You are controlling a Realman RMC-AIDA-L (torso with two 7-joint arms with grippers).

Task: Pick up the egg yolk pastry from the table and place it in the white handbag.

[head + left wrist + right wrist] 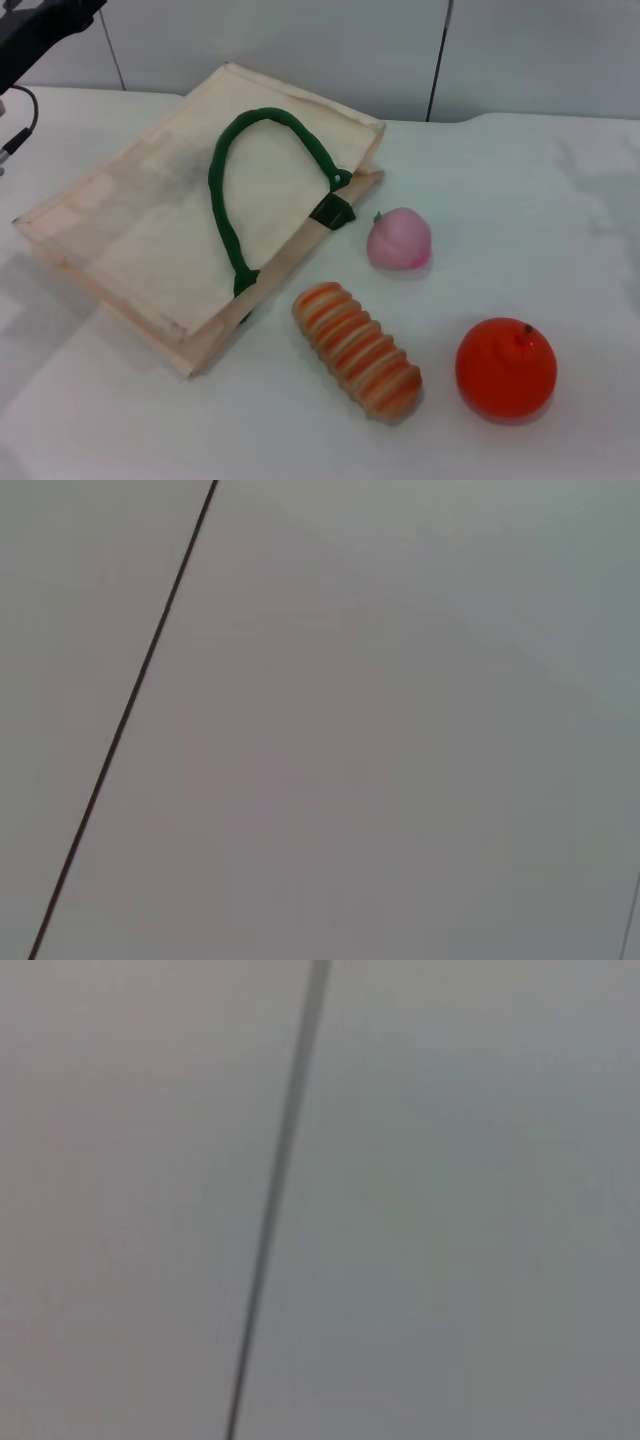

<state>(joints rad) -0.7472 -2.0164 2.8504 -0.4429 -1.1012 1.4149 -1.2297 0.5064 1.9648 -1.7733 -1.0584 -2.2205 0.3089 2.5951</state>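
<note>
Check inside cream fabric tote with green rope handles at bench left edge for unseen pastry; cannot tell jaws' state.

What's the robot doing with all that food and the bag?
Right now it holds nothing. A white handbag with green handles lies flat on the table. Beside it sit a pink peach, a striped bread and a red apple. No pale egg yolk pastry shows anywhere on the table. Part of the left arm pokes in at the far left corner; the right arm is out of sight. Both wrist cameras show only blank panels.
</note>
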